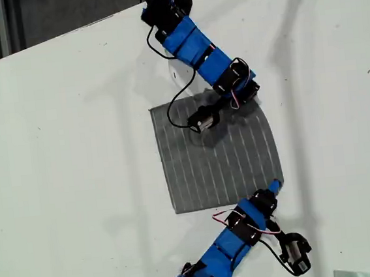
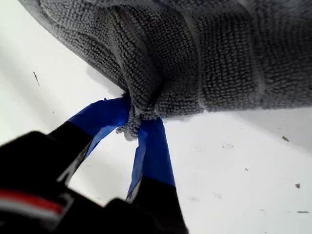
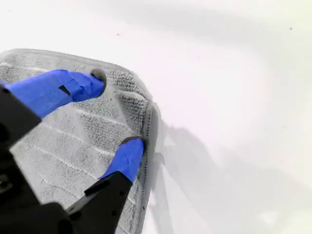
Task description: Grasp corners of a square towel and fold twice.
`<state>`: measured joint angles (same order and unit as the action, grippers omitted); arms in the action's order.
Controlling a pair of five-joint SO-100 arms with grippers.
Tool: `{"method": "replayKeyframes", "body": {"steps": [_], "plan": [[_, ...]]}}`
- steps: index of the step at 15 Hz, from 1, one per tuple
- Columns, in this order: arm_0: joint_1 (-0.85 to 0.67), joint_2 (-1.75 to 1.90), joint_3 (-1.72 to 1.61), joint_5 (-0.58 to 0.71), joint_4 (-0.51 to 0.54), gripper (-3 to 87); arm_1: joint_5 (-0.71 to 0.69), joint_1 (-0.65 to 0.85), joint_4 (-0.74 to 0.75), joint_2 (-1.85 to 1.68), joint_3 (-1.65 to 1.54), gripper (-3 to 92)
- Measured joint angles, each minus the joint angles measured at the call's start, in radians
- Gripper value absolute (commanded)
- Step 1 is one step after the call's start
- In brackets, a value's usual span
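Blue-taped tips of our first gripper pinched tight on one corner of towel; cloth bunches there, lifted off white table.

Exterior view, left to right:
- bare table
- grey striped towel near centre, mostly flat
- both arms at towel's right edge

We place first gripper at upper right corner, where cloth humps. Our second gripper is over lower right corner, jaws spread wide, fingertips pressing flat cloth, nothing clamped.
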<state>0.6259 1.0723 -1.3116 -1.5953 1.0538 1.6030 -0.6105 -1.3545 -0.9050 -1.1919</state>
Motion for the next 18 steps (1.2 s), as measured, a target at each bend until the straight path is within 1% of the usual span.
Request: {"method": "replayKeyframes", "body": {"steps": [3, 5, 8, 10, 11, 12, 16, 18], "plan": [[0.003, -0.035, 0.032, -0.026, 0.021, 23.2, 0.000, 0.000, 0.000, 0.000, 0.000, -0.1], [0.009, -0.072, 0.087, -0.051, 0.101, 23.3, 0.000, 0.000, 0.000, 0.000, 0.000, -0.1], [0.011, -0.127, 0.118, -0.086, 0.129, 23.4, 0.000, 0.000, 0.000, 0.000, 0.000, -0.1], [0.015, -0.192, 0.164, -0.091, 0.124, 22.1, 0.000, 0.000, 0.000, 0.000, 0.000, -0.1], [0.014, -0.229, 0.207, -0.086, 0.115, 18.2, 0.000, 0.000, 0.000, 0.000, 0.000, -0.1], [0.014, -0.287, 0.276, -0.078, 0.107, -0.4, 0.000, 0.000, 0.000, 0.000, 0.000, -0.1], [0.012, -0.345, 0.360, -0.072, 0.084, -0.3, 0.000, 0.000, 0.000, 0.000, 0.000, -0.1], [0.014, -0.351, 0.377, -0.074, 0.098, -0.3, 0.000, 0.000, 0.000, 0.000, 0.000, -0.1]]}}
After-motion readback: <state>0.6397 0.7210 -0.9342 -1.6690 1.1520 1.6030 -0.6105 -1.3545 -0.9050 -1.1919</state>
